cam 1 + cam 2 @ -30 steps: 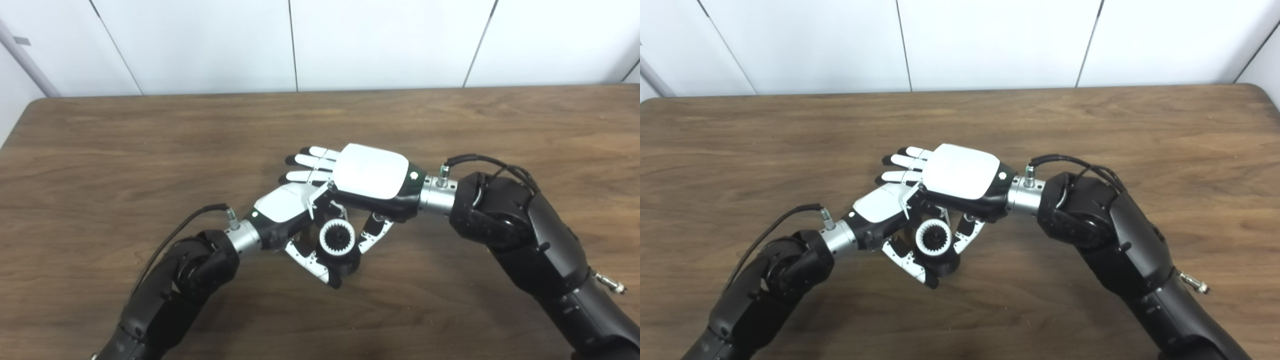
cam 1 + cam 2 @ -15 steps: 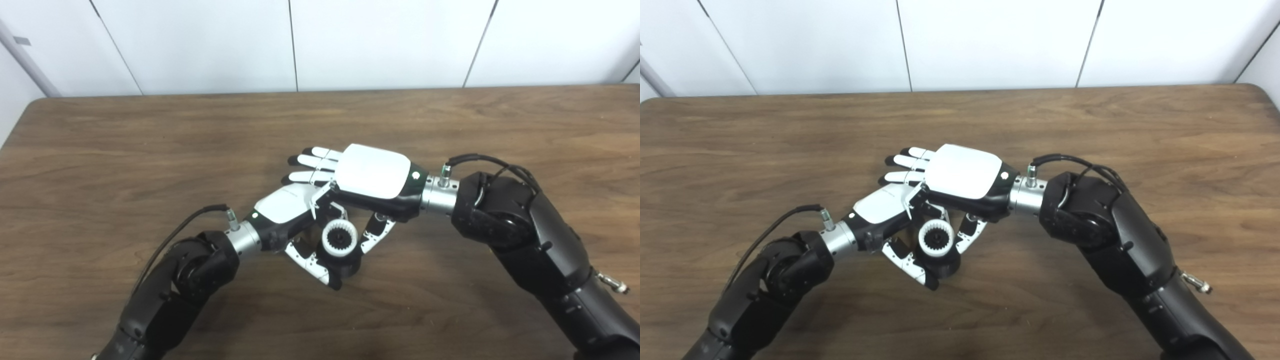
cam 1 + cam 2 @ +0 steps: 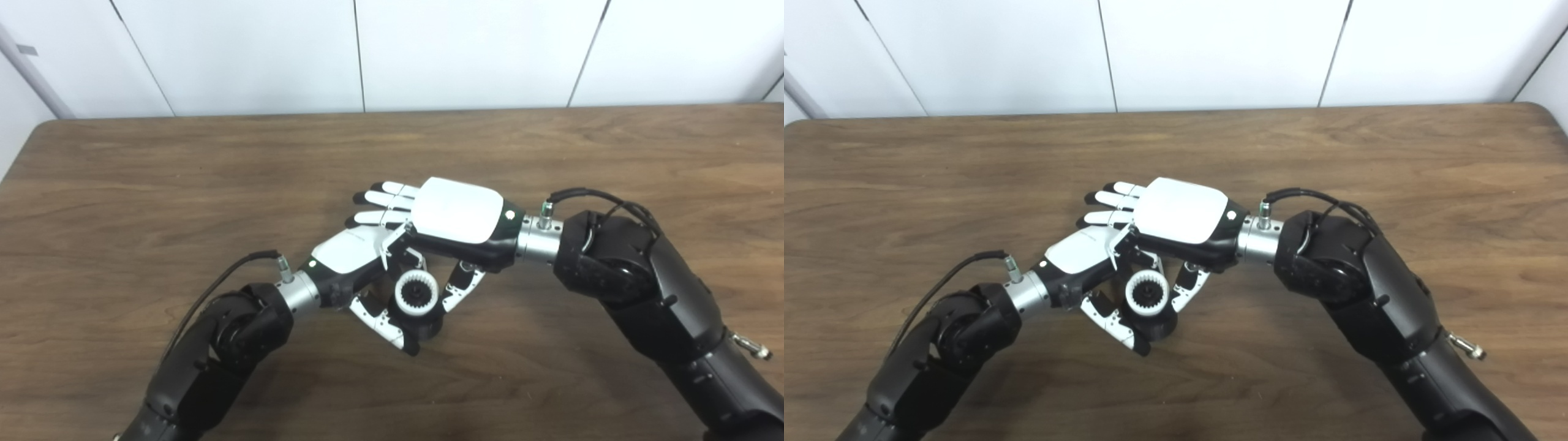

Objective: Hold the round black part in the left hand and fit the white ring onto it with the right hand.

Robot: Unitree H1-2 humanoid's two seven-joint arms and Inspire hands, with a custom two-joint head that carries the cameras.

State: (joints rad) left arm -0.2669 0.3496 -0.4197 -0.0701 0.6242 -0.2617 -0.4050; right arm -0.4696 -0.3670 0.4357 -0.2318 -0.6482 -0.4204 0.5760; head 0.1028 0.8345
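My left hand (image 3: 352, 251) is shut on the round black part (image 3: 427, 324), with its thumb curled under the part near the table. The white ring (image 3: 400, 294), toothed inside, sits on the top face of the black part. My right hand (image 3: 456, 211) hovers palm-down over the left hand. Its thumb (image 3: 460, 288) presses the ring's right side and a bent finger comes down behind the ring, so it pinches the ring. Its other fingers (image 3: 383, 202) stretch out flat to the left. How far down the ring sits on the part is hidden.
Both hands meet over the middle of the brown wooden table (image 3: 184, 184). White wall panels (image 3: 245, 55) stand behind its far edge. A black cable (image 3: 233, 269) loops from the left wrist, another cable (image 3: 588, 195) from the right wrist.
The right hand and the ring have crept a few pixels to the right and slightly down. The left hand has barely moved.
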